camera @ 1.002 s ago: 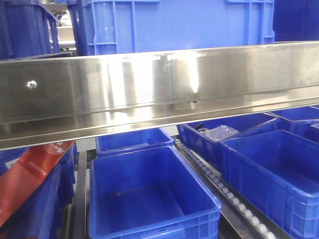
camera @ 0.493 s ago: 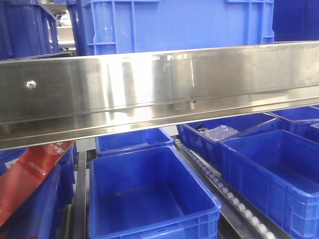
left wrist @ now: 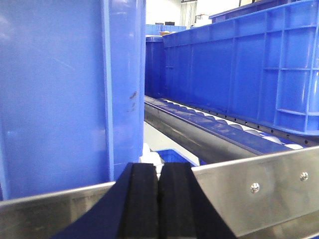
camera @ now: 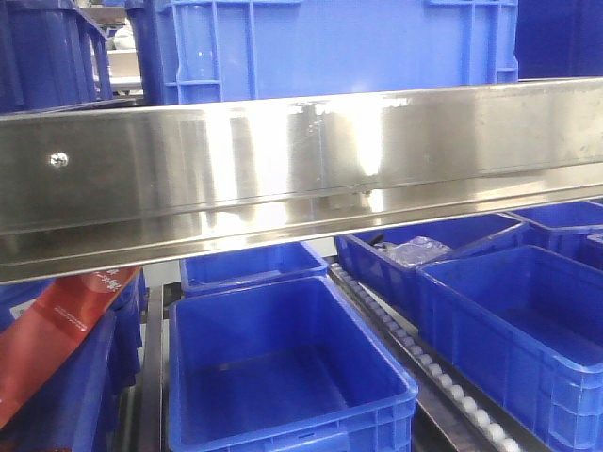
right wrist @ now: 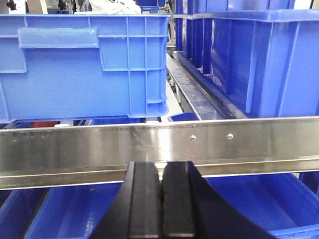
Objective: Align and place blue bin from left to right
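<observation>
A large blue bin (camera: 330, 47) stands on the upper shelf behind the steel rail (camera: 301, 169); neither gripper shows in the front view. In the left wrist view the smooth wall of a blue bin (left wrist: 60, 89) fills the left side, just beyond my left gripper (left wrist: 159, 167), which is shut with its black pads pressed together on nothing. In the right wrist view my right gripper (right wrist: 162, 167) is also shut and empty, low in front of the steel rail (right wrist: 149, 144). The ribbed blue bin (right wrist: 84, 64) sits above and behind that rail, to the left.
More blue bins (camera: 283, 367) (camera: 518, 320) sit on the lower level beside a roller track (camera: 424, 363). A red strip (camera: 57, 330) leans at the lower left. Another blue bin (left wrist: 249, 64) rests on rollers (left wrist: 224, 127). Stacked bins (right wrist: 259, 55) stand at the right.
Only the glare on the steel rail has shifted slightly to the right; the bins have not visibly moved.
</observation>
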Robot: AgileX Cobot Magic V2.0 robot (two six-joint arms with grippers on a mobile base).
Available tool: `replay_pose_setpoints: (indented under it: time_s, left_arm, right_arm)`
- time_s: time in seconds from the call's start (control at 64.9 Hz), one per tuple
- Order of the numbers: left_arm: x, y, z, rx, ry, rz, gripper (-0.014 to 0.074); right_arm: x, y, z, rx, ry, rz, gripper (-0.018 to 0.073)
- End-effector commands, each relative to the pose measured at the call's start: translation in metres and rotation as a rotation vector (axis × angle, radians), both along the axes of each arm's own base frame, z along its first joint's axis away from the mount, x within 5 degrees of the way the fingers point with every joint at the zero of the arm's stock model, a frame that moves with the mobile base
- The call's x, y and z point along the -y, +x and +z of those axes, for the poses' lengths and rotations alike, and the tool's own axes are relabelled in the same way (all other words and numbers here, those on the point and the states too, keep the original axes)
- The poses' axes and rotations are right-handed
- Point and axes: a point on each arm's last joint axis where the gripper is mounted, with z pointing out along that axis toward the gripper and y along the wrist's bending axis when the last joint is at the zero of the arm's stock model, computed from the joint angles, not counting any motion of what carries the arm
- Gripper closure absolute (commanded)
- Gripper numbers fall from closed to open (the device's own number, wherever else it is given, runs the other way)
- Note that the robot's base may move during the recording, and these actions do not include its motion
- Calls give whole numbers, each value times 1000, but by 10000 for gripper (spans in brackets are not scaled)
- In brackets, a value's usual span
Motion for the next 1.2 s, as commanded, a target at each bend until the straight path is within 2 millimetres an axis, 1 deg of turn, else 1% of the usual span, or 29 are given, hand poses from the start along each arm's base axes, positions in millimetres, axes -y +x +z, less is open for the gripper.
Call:
replay_pose_setpoints:
  time_s: [0.0, 0.2, 0.308, 0.385, 0.462, 0.555, 0.663, 0.74, 0.786, 0.832, 0.878, 1.186]
  left_arm:
    - [0, -1, 2, 24, 0, 2, 708]
    - [0, -1, 2, 24, 0, 2, 708]
    - [0, -1, 2, 24, 0, 2, 708]
    - [0, -1, 2, 24, 0, 2, 708]
    - [0, -1, 2, 24, 0, 2, 708]
    - [0, -1, 2, 24, 0, 2, 708]
    - [0, -1, 2, 24, 0, 2, 708]
    - [0, -1, 2, 24, 0, 2, 708]
    - [0, -1, 2, 24, 0, 2, 708]
    - [0, -1, 2, 24, 0, 2, 708]
    - [0, -1, 2, 24, 0, 2, 708]
    - [0, -1, 2, 24, 0, 2, 708]
  right_arm:
    - [0, 0, 2, 30, 1, -1, 629]
    - [1, 0, 3, 45, 3, -16, 629]
    - [5, 4, 4, 124, -43, -113, 629]
    - [9, 10, -5, 156, -67, -203, 629]
    - [14, 15, -21, 147, -71, -277, 629]
    - [18, 20, -46, 86, -65, -339, 629]
    - [21, 20, -72, 82, -64, -382, 629]
    - [20, 17, -94, 115, -66, -389, 629]
    - [21, 18, -104, 98, -63, -389, 629]
    - [21, 18, -100, 142, -57, -386, 629]
    - [20, 18, -105, 84, -52, -372, 629]
    - [19, 19, -105, 89, -51, -357, 629]
